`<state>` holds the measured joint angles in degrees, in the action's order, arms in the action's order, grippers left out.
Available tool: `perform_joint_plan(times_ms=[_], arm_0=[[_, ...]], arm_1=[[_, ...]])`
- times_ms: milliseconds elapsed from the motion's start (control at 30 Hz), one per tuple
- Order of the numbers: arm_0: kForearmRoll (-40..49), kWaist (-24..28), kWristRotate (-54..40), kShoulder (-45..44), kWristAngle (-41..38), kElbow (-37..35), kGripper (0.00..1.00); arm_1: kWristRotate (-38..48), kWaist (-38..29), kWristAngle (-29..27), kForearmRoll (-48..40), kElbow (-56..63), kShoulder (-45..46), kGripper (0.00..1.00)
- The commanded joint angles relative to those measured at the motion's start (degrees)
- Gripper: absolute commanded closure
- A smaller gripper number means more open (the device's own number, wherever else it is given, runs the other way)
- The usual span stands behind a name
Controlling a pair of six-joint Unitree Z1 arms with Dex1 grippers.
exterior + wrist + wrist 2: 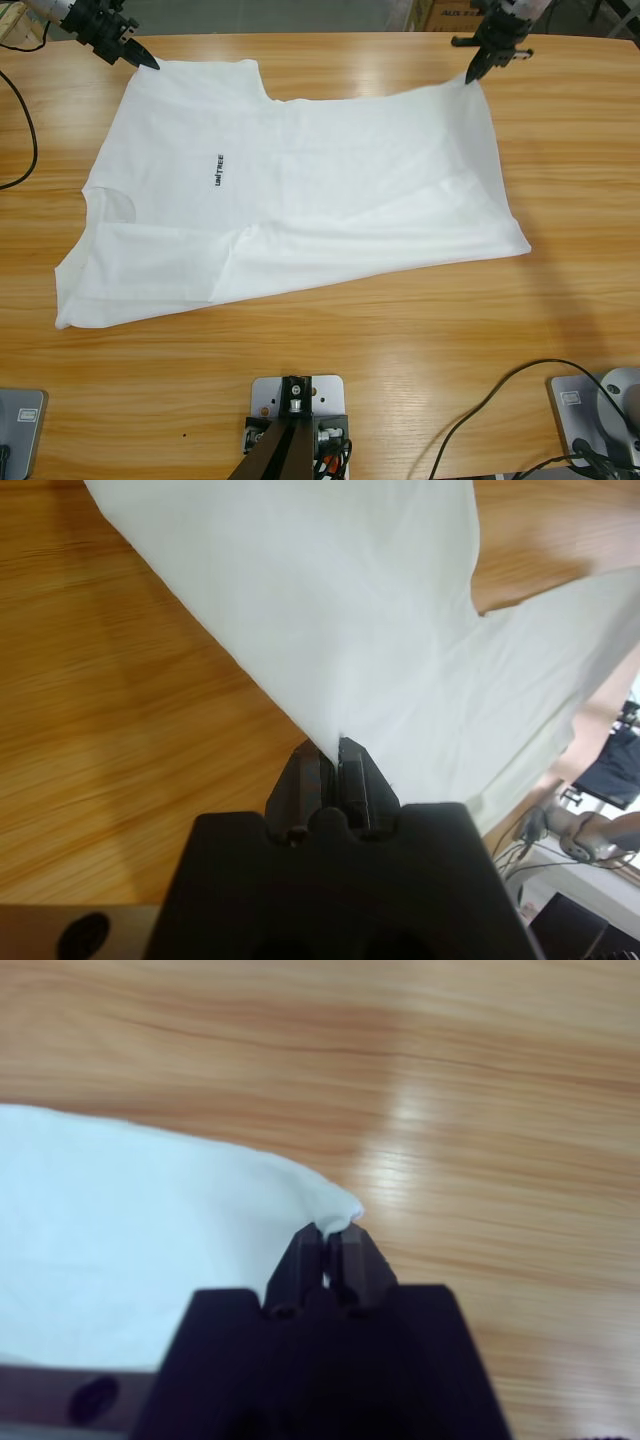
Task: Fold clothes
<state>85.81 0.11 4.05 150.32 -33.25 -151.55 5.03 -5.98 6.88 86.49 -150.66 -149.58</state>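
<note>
Pinching one white T-shirt (330, 190) at two corners, both end effectors, left (330, 748) and right (327, 1230), stay-free closed

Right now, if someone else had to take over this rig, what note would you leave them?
Left gripper: shut on one far corner of the white T-shirt.
Right gripper: shut on the other far corner of the shirt.
The shirt lies spread on the wooden table, chest text facing up. It is mostly flat, with some creases along the near side.
Done: both far corners are gripped.
Left: only the near side is folded in so far. A likely next move is to carry the two held corners toward the near edge together, then release.
</note>
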Motion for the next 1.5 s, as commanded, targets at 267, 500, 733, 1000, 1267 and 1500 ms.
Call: perform_joint_plan(times_ms=[267,500,733,1000,1267,1500], arm_0=[[9.55,-0.55,2.81,-7.67,0.82,-23.04,1.0],[9.48,-1.31,2.72,-9.78,0.61,-13.26,1.0],[9.47,-1.98,2.46,-10.64,-0.26,-4.84,1.0],[9.47,-2.31,1.45,-11.47,-0.94,1.92,1.0],[9.45,-2.31,0.24,-14.62,0.8,10.84,1.0],[9.38,-1.78,-0.53,-16.27,0.97,14.48,1.0]], arm_1=[[-1.16,0.46,-1.92,5.6,3.71,4.73,1.0],[-1.42,0.53,-2.24,5.41,8.53,7.14,1.0],[-1.58,0.82,-2.94,5.23,12.34,10.16,1.0],[-2.07,0.89,-2.56,5.0,17.16,12.2,1.0],[-2.3,0.83,-2.58,4.21,21.85,15.88,1.0],[-2.35,0.87,-2.66,4.02,25.84,18.74,1.0]])
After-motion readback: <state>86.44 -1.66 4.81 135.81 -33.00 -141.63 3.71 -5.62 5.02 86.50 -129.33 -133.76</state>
